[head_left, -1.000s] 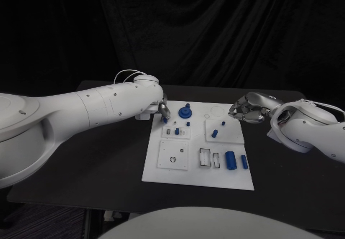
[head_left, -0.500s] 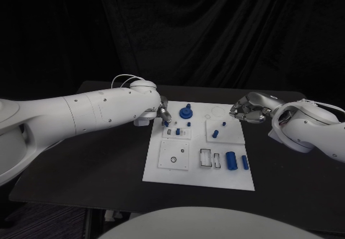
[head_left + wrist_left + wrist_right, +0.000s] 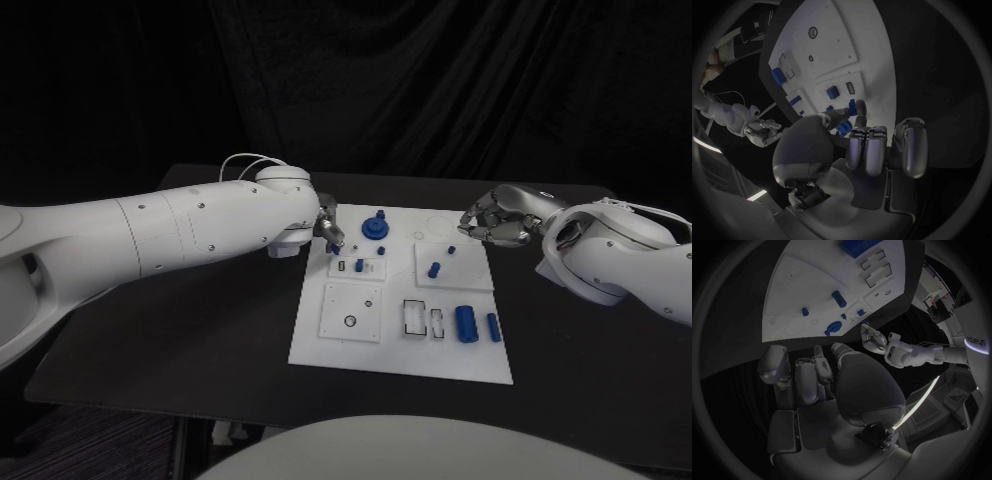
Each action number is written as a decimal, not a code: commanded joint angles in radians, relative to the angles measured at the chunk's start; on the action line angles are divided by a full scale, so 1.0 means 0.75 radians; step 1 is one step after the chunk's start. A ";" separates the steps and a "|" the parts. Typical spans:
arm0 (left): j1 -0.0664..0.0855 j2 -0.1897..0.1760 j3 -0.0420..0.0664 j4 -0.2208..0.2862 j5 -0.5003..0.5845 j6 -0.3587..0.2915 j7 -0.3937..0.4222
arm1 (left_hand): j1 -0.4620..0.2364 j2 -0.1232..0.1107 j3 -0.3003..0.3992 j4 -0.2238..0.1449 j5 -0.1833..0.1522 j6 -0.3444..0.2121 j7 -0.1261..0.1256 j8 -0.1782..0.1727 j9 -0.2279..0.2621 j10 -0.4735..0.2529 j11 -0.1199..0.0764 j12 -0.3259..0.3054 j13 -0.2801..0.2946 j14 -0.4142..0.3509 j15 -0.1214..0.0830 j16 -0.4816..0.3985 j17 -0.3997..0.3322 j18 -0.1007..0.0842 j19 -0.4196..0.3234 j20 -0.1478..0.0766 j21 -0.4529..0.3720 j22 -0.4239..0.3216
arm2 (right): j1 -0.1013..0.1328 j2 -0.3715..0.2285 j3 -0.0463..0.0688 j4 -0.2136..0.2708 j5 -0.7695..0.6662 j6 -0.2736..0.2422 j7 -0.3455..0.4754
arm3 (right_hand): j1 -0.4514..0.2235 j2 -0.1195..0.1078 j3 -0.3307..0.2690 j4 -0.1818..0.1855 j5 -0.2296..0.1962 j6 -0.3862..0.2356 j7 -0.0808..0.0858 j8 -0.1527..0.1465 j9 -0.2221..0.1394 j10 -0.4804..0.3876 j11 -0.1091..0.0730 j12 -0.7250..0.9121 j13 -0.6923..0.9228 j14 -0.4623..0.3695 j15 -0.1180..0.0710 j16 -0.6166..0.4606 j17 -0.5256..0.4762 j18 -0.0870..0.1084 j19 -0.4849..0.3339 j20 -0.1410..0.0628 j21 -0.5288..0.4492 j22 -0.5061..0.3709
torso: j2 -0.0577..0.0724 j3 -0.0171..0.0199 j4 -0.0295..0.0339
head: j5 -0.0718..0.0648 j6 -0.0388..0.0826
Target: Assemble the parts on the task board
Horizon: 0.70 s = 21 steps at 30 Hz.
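The white task board [image 3: 346, 345] lies in the middle of the black table. My left hand [image 3: 326, 222] hovers at the board's far left corner and pinches a small blue part [image 3: 852, 106] between thumb and a finger. Just beside it on the board stands a round blue part with a knob [image 3: 376, 228]. Small blue pegs [image 3: 433, 268] stand in the middle blocks. A large blue cylinder [image 3: 464, 322] and a thinner one [image 3: 492, 327] lie near the board's right edge. My right hand [image 3: 498, 220] hangs off the far right corner, its fingers curled in with nothing in them.
Raised white blocks with slots and holes [image 3: 349, 311] cover the board's left half. Black table surface [image 3: 202, 330] runs wide on both sides of the board. A dark curtain closes off the back.
The left hand has risen a little, but has stayed at the board's far left corner with the blue part. The right hand has not moved.
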 commanded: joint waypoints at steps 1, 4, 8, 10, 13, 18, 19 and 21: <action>-0.002 -0.003 0.001 0.009 0.007 -0.049 0.004 | -0.014 0.008 0.026 -0.018 -0.005 0.009 -0.001 0.009 0.003 0.139 -0.007 0.005 0.350 0.139 -0.007 0.003 0.351 0.010 0.011 -0.011 -0.007 0.270 | -0.002 0.000 0.001 0.000 -0.009 -0.012 -0.011 | 0.016 0.001 0.009 -0.001 0.005 0.013 0.000 0.002 -0.001 -0.008 -0.001 -0.008 0.019 -0.009 -0.001 -0.005 0.041 0.014 -0.007 0.004 -0.003 0.181 | 0.001 0.0004 -0.0027 | 0.003 0.000; -0.003 -0.007 0.001 0.014 0.007 -0.061 0.004 | -0.016 0.008 0.025 -0.017 -0.005 0.010 -0.001 0.010 0.004 0.139 -0.007 0.005 0.350 0.139 -0.007 0.003 0.351 0.010 0.010 -0.011 -0.008 0.270 | -0.002 0.001 0.001 0.000 -0.009 -0.012 -0.011 | 0.016 0.001 0.009 -0.001 0.005 0.013 0.000 0.002 -0.001 -0.008 -0.001 -0.008 0.019 -0.009 -0.001 -0.005 0.041 0.014 -0.007 0.004 -0.003 0.181 | 0.001 -0.0004 0.0001 | 0.003 0.000; -0.007 -0.009 0.001 0.020 0.007 -0.074 0.005 | -0.017 0.009 0.025 -0.017 -0.005 0.010 -0.001 0.010 0.004 0.139 -0.007 0.005 0.350 0.139 -0.007 0.003 0.351 0.010 0.010 -0.011 -0.009 0.270 | -0.002 0.002 0.001 -0.001 -0.009 -0.014 -0.012 | 0.018 0.000 0.011 -0.001 0.007 0.013 0.000 0.002 -0.001 -0.009 -0.001 -0.008 0.019 -0.008 -0.001 -0.004 0.042 0.014 -0.008 0.004 -0.004 0.181 | 0.001 0.0000 -0.0012 | 0.007 0.000; -0.013 -0.010 0.001 0.023 0.007 -0.081 0.005 | -0.022 0.012 0.023 -0.014 -0.004 0.011 -0.001 0.011 0.005 0.139 -0.007 0.005 0.350 0.139 -0.007 0.003 0.351 0.011 0.008 -0.011 -0.012 0.269 | -0.002 0.003 0.001 -0.001 -0.009 -0.014 -0.012 | 0.018 0.000 0.011 -0.001 0.007 0.013 0.000 0.002 -0.001 -0.009 -0.001 -0.008 0.019 -0.008 -0.001 -0.004 0.042 0.014 -0.008 0.004 -0.004 0.181 | 0.001 0.0006 -0.0013 | 0.008 0.000; -0.026 -0.013 0.001 0.029 0.007 -0.095 0.006 | -0.023 0.013 0.023 -0.014 -0.003 0.011 -0.001 0.011 0.006 0.139 -0.007 0.005 0.350 0.139 -0.007 0.003 0.351 0.011 0.009 -0.011 -0.012 0.269 | -0.002 0.003 0.001 -0.001 -0.009 -0.015 -0.012 | 0.018 0.000 0.011 -0.001 0.007 0.013 0.000 0.002 -0.001 -0.009 -0.001 -0.008 0.019 -0.008 -0.001 -0.004 0.042 0.014 -0.008 0.004 -0.004 0.181 | 0.000 0.0010 -0.0003 | 0.006 0.000; -0.048 -0.016 0.001 0.037 0.007 -0.103 0.007 | -0.033 0.014 0.018 -0.010 0.004 0.011 -0.002 0.012 0.008 0.139 -0.007 0.005 0.350 0.139 -0.008 0.003 0.351 0.011 0.008 -0.011 -0.014 0.268 | -0.002 0.003 0.001 -0.002 -0.009 -0.016 -0.012 | 0.021 -0.001 0.013 -0.002 0.009 0.013 0.000 0.002 -0.002 -0.008 -0.001 -0.008 0.019 -0.009 -0.001 -0.004 0.042 0.014 -0.008 0.004 -0.004 0.181 | -0.001 0.0025 -0.0009 | 0.005 0.000; -0.051 -0.017 0.001 0.038 0.007 -0.104 0.007 | -0.033 0.014 0.018 -0.010 0.004 0.011 -0.002 0.012 0.008 0.139 -0.007 0.005 0.350 0.139 -0.008 0.003 0.351 0.011 0.008 -0.011 -0.014 0.268 | -0.002 0.002 0.001 -0.002 -0.009 -0.016 -0.012 | 0.021 -0.001 0.013 -0.002 0.009 0.013 0.000 0.002 -0.002 -0.008 -0.001 -0.008 0.019 -0.009 -0.001 -0.004 0.042 0.014 -0.008 0.004 -0.004 0.181 | -0.001 0.0027 -0.0011 | 0.005 0.000; -0.057 -0.017 0.001 0.041 0.007 -0.105 0.007 | -0.034 0.013 0.017 -0.010 0.006 0.011 -0.002 0.012 0.008 0.139 -0.007 0.005 0.350 0.139 -0.008 0.003 0.351 0.012 0.007 -0.011 -0.016 0.268 | -0.002 0.002 0.001 -0.002 -0.009 -0.015 -0.012 | 0.021 -0.001 0.013 -0.002 0.009 0.013 0.000 0.002 -0.002 -0.008 -0.001 -0.008 0.019 -0.009 -0.001 -0.004 0.042 0.014 -0.008 0.004 -0.004 0.181 | 0.000 0.0024 -0.0008 | 0.004 0.000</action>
